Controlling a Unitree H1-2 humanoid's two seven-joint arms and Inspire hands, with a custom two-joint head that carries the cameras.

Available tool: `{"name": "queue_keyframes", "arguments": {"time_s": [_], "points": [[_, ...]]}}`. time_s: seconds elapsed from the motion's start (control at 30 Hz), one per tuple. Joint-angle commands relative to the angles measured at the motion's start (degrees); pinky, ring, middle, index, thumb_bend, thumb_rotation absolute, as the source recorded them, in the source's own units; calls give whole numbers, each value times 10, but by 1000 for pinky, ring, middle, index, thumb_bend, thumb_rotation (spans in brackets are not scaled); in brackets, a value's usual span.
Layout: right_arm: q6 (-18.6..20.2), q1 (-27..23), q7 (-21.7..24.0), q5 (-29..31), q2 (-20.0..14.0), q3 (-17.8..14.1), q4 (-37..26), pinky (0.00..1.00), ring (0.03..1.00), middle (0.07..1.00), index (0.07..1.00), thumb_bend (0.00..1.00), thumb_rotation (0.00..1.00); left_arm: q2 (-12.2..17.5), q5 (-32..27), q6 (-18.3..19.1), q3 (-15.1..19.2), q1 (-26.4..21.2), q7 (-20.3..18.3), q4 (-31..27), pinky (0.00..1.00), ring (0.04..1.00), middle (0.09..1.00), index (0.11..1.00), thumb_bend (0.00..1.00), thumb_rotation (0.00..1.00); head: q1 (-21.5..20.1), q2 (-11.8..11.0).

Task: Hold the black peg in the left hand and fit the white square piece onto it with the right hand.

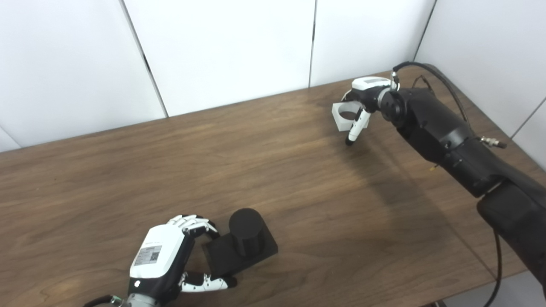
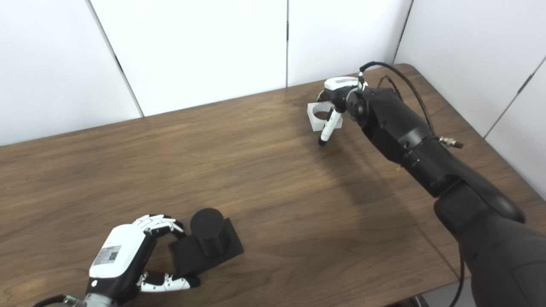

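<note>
The black peg [image 1: 246, 232], a short cylinder on a square black base, sits at the table's near left. My left hand [image 1: 164, 251] is shut on the base, with fingers [image 1: 194, 222] curled over its far edge and the thumb under its near corner. At the far right, my right hand [image 1: 369, 94] is open around the white square piece [image 1: 338, 117], which has a round hole and lies flat on the table. The two parts are far apart across the table.
The brown wooden table [image 1: 273, 170] carries nothing else. White wall panels stand behind it and along its right side. My black right forearm [image 1: 443, 136] and its cable stretch over the table's right end.
</note>
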Motion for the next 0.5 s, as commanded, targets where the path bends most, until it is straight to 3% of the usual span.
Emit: {"name": "queue_keyframes", "arguments": {"time_s": [0.0,0.27,0.47], "points": [[-10,-31,-15,-8,-22,-10,-9,871,969,900,790,972,271,3,17,1,-5,1,-18,-3,881,819,744,488,514,42,-1,1],[-13,-32,-10,-11,-31,-8,-12,873,971,910,765,917,265,4,13,2,-2,2,-24,-8,879,820,746,488,514,42,-3,4],[-28,-22,-33,1,-31,-21,-13,820,927,859,668,848,164,3,15,-1,-1,3,-23,-8,873,818,745,488,514,42,-3,4]]}}
